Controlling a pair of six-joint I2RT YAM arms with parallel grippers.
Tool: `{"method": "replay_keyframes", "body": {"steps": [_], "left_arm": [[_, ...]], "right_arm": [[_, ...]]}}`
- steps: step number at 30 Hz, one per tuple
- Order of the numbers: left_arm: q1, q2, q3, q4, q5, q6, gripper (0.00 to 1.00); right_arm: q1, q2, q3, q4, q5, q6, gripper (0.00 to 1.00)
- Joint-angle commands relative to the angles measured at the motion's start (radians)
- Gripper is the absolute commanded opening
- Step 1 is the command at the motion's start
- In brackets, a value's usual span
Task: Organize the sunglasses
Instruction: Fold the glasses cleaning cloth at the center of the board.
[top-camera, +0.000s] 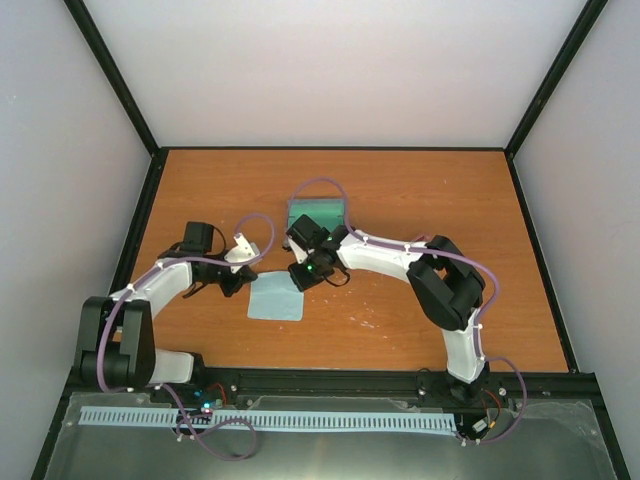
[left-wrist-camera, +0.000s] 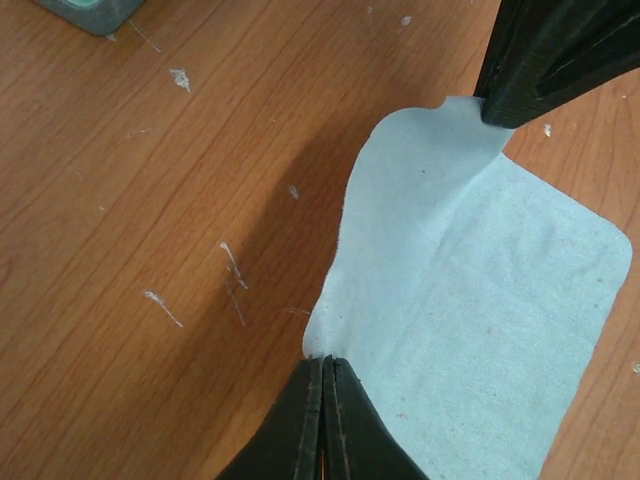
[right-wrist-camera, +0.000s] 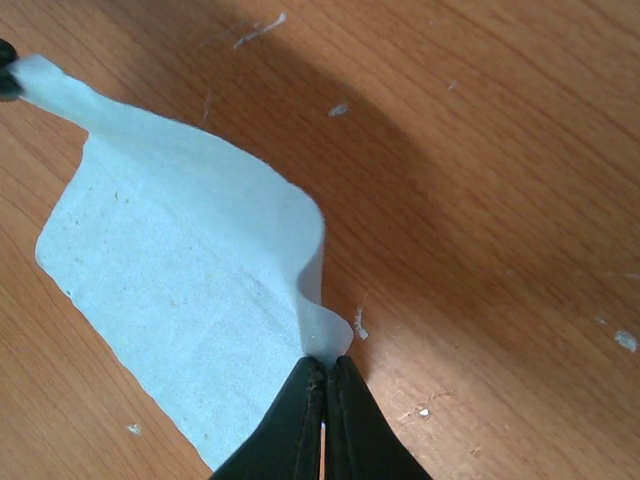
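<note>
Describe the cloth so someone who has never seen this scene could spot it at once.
On the orange table, look mid-table between the left gripper and right gripper. The cloth lies there: pale blue, thin, square, a corner pinched by each. The case behind it is darker and boxy.
</note>
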Motion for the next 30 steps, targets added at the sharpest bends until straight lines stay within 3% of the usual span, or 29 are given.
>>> {"method": "replay_keyframes", "body": {"steps": [1, 30], "left_arm": [[-0.008, -0.039, -0.023, -0.025, 0.029, -0.012, 0.04], [-0.017, -0.164, -0.124, -0.158, 0.007, 0.042, 0.11]], "right_arm": [[0.014, -0.045, -0.022, 0.018, -0.008, -0.02, 0.03], [0.081, -0.066, -0.161, 0.062, -0.099, 0.011, 0.03]]}}
